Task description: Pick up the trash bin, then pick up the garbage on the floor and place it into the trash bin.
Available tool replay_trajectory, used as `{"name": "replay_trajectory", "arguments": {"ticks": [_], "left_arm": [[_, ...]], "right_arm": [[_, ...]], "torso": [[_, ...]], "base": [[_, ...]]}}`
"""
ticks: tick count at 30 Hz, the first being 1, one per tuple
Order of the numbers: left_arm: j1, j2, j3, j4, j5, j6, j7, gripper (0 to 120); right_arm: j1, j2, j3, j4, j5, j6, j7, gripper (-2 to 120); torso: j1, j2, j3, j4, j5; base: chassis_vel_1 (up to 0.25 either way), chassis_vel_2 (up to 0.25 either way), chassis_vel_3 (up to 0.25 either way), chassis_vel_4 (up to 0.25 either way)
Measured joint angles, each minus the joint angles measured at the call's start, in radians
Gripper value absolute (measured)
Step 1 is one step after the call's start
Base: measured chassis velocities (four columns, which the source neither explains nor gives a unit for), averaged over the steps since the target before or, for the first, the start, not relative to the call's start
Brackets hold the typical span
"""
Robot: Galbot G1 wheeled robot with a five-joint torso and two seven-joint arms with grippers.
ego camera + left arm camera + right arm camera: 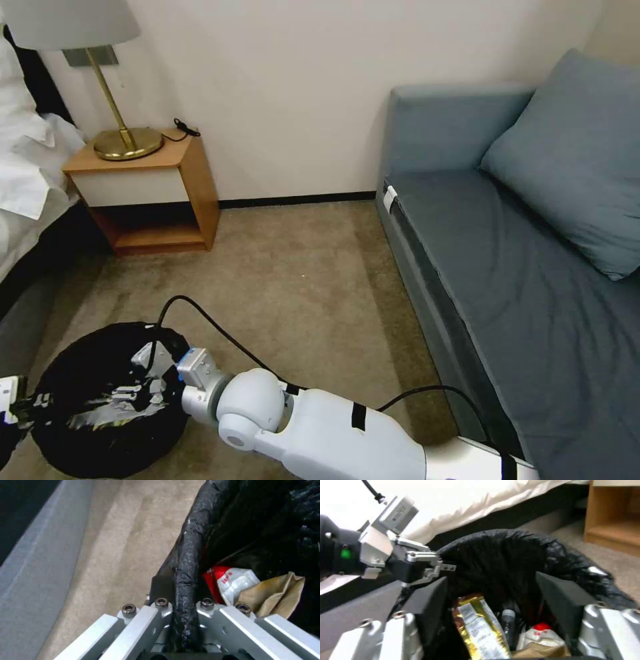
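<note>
My left hand [181, 620] is clenched on the rim of the round black-bagged trash bin [73, 373]. My right hand [493, 605], released, hangs over its mouth at 3 o'clock. Inside lie the gold wrapper [476, 627], clear bottle [508, 627], red-and-white packet [230, 582] and tan wrapper [276, 592], so I judge the task nearly done.

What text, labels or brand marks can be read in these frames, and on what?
None legible.
red-and-white packet in the trash bin: red characters, too blurred to read.
silvery-yellow wrapper: print block, too blurred.
left gripper, clamped on the bin rim: camera housing has dark marking, too small.
sofa: white tag, no text discernible.
right gripper over the bin: no markings.
</note>
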Motion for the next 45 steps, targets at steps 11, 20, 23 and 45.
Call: {"name": "replay_trajectory", "arguments": {"ticks": [11,20,23,45], "left_arm": [[-0.029,0.01,0.0,0.039,-0.02,0.001,-0.009,3],[-0.056,0.017,0.023,0.059,-0.026,-0.001,-0.009,3],[-0.074,0.027,0.042,0.071,-0.026,-0.001,-0.011,3],[-0.086,0.043,0.018,0.122,-0.081,-0.007,-0.02,3]], "right_arm": [[-0.087,-0.09,0.183,0.139,-0.176,0.079,0.046,99],[-0.276,-0.333,0.419,0.382,-0.203,0.052,0.091,100],[-0.393,-0.391,0.554,0.476,-0.227,0.02,0.097,100],[-1.084,-0.226,1.081,0.691,-0.389,0.374,-0.023,100]], "torso": [[0.0,0.0,0.0,0.0001,0.0003],[0.0,0.0,0.0,-0.0002,0.0004],[0.0,0.0,0.0,-0.0002,0.0004],[0.0,0.0,0.0,0.0002,0.0002]], "base": [[0.0,0.0,0.0,0.0],[0.0,0.0,0.0,0.0],[0.0,0.0,0.0,0.0],[0.0,0.0,0.0,0.0]]}}
